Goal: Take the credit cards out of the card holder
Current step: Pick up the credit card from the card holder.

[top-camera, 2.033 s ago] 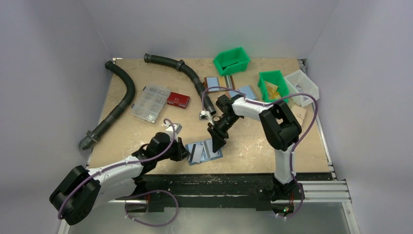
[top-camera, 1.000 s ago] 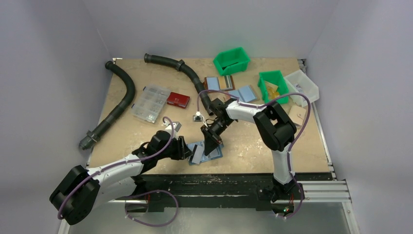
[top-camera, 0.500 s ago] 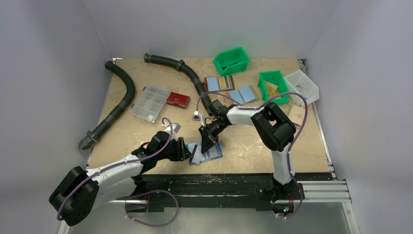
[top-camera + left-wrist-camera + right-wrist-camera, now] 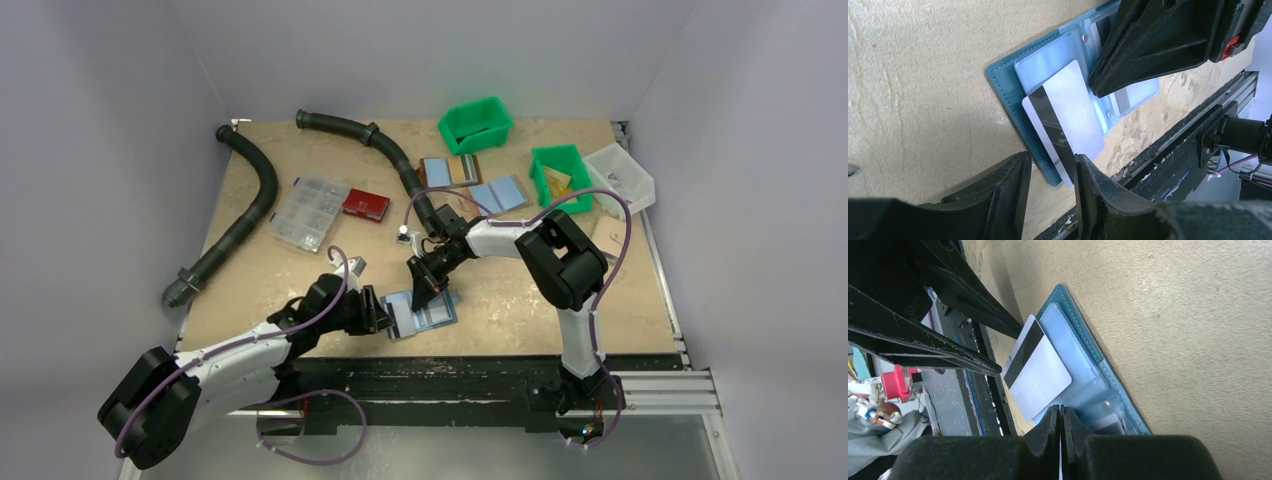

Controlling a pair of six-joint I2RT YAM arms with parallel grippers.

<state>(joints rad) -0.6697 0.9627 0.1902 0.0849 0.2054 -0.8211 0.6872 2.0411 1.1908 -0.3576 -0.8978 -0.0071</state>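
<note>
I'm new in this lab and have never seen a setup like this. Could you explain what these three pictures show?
Two robot arms are bolted at the near edge of a wooden table. The wide picture looks down from above and behind them. The other two come from small cameras on the arms' wrists, so each shows its own black fingers.

On the table lie black hoses, a clear parts box, a small red box and green bins. Close to the arms is an open blue card holder. A silver card with a black stripe sticks partway out of it.

The right gripper is shut, and its tip appears to press on the holder's clear pocket. The left gripper is open, with the card's corner between its fingers. Neither visibly holds anything.
</note>
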